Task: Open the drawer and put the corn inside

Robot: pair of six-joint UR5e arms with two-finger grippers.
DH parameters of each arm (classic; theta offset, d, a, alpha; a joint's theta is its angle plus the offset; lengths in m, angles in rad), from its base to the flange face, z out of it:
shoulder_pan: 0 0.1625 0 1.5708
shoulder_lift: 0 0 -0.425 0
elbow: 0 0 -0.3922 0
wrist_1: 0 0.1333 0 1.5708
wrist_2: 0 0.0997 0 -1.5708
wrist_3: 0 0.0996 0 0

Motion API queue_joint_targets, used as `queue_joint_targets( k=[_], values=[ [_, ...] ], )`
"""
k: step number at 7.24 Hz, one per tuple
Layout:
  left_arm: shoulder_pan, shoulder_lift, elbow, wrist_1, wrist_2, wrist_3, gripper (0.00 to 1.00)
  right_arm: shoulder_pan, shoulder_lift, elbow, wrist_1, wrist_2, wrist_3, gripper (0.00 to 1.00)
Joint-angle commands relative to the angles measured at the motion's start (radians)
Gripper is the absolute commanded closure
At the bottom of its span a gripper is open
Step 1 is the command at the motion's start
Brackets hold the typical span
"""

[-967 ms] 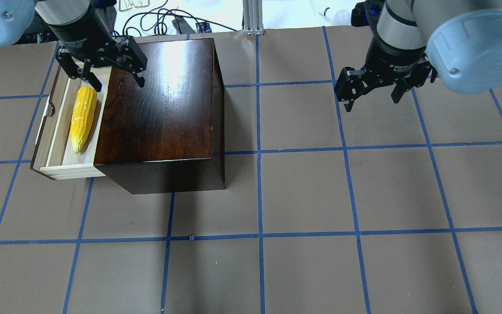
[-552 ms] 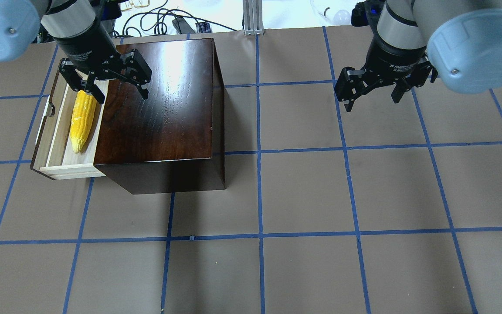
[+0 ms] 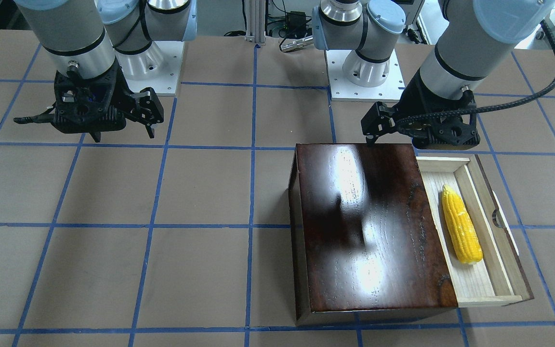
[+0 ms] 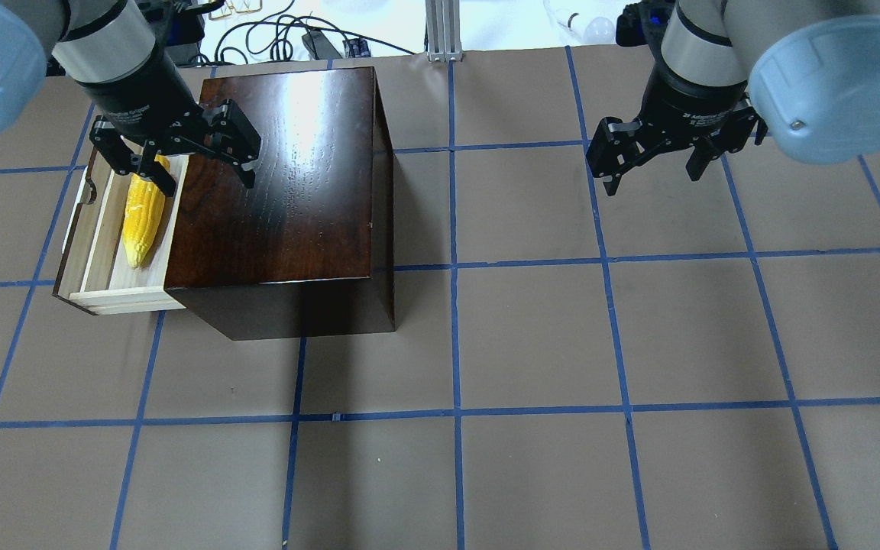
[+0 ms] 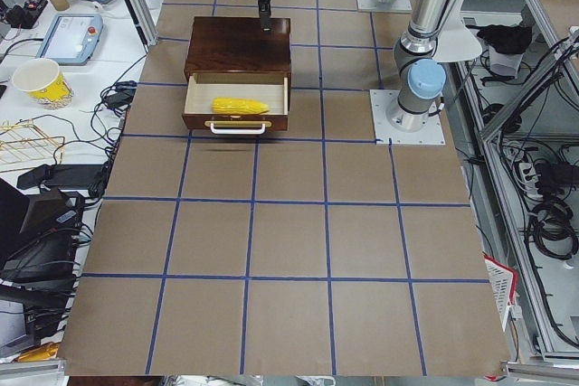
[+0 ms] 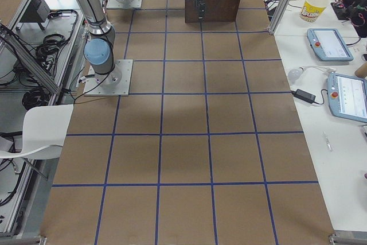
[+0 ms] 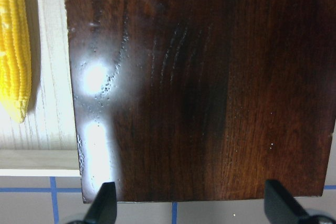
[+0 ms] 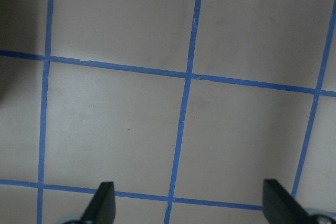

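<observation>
**Corn Rests in Open Drawer as Both Claws Hang Empty**

My left claw (image 4: 197,166) hangs spread wide with nothing in its grip, above the lid of the dark wooden box (image 4: 279,191) with its pulled-out drawer (image 4: 96,256). Both fingers are over the lid. My right claw (image 4: 652,177) is likewise wide open and empty, poised above bare table (image 4: 532,336) well apart from the box.

The one corn (image 4: 139,221) lies lengthwise on the drawer's pale floor, just beside the box. From overhead my finger covers the cob's thick end; the front-facing camera shows it whole. My left wrist camera cuts the cob off at the frame's edge, and the glossy lid fills most of that frame, with two fingertips at the bottom. The right wrist camera shows only brown table and blue tape lines.

The drawer's white handle (image 5: 240,127) shows plainly in the left side view but is only a sliver from overhead. In the right side view my near arm stands before the box, and drawer and corn are hidden.

The count is two claws, one box, one drawer and one cob.
</observation>
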Motion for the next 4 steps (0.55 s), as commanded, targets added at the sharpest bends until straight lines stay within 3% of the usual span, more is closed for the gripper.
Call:
queue_joint_targets(
  k=[1,4],
  values=[
    [-0.003,0.001,-0.010,0.002,-0.001,-0.039,0.00,-0.001,0.000,0.000,0.000,0.000,0.000,0.00],
    [-0.030,0.009,-0.010,0.006,0.041,-0.035,0.00,0.002,0.000,0.000,0.000,0.000,0.000,0.00]
  ],
)
